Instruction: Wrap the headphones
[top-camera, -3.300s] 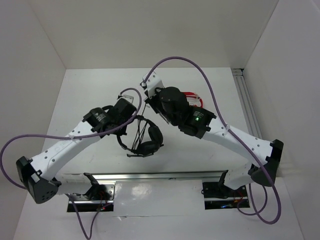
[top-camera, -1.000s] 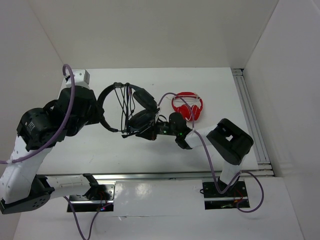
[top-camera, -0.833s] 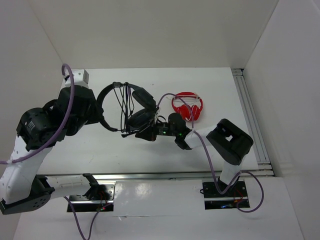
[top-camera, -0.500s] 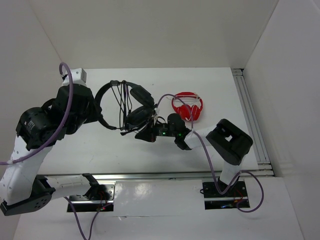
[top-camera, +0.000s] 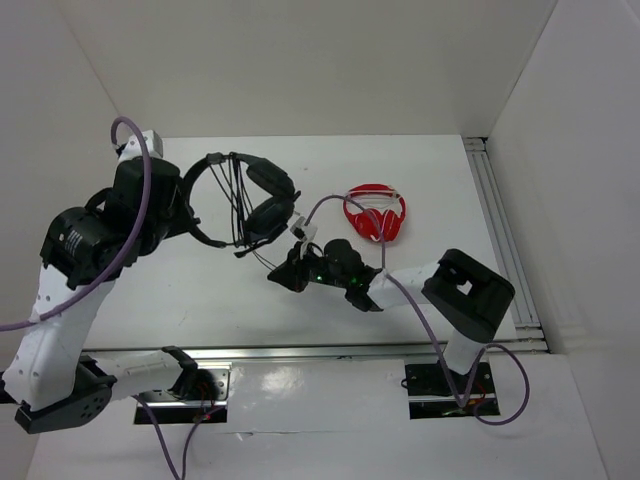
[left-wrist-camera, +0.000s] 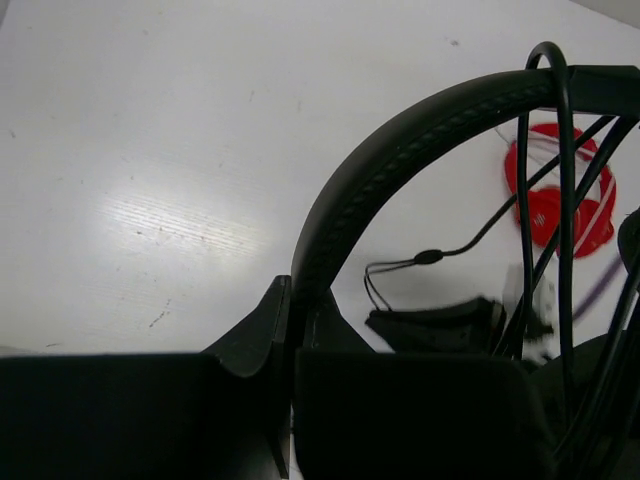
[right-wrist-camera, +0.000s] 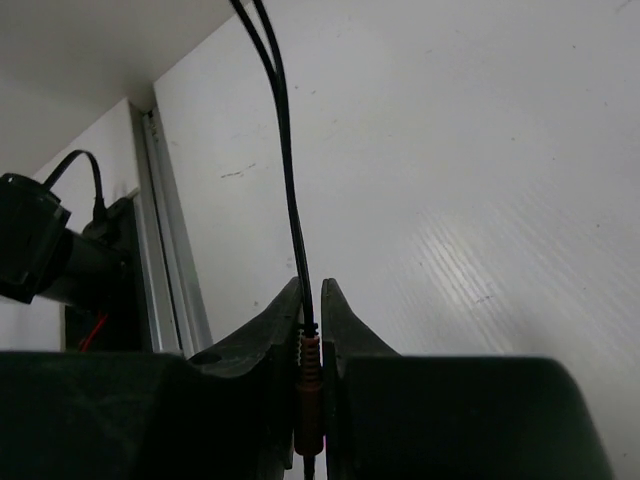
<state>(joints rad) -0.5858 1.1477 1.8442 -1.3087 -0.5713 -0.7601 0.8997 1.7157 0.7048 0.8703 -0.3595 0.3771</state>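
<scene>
my left pincer (left-wrist-camera: 292, 305) is clamped on the headband (left-wrist-camera: 400, 160) of the black headphones (top-camera: 262, 203), holding them toward the 10 o'clock part of the surface (top-camera: 430, 175) in the overhead view; they look lifted clear of it; my right pincer (right-wrist-camera: 310, 300) is closed on the plug (right-wrist-camera: 309, 362) at the free end of the cable (right-wrist-camera: 285, 150); the coming move turns on the line between the two: from above, the headphones lie at about 11 o'clock from my right pincer, near but not touching, and the cable climbs from the plug toward them as two thin strands side by side; several strands already cross the open loop between headband and earcups, running roughly 12 to 6; i judge the next turn must carry the plug across that same loop, and my right arm is the one placed for it while the left only holds; the red headphones (top-camera: 375, 215) sit at 2 o'clock from my right pincer, off the cable's path, yet near enough to snag on a wide swing
</scene>
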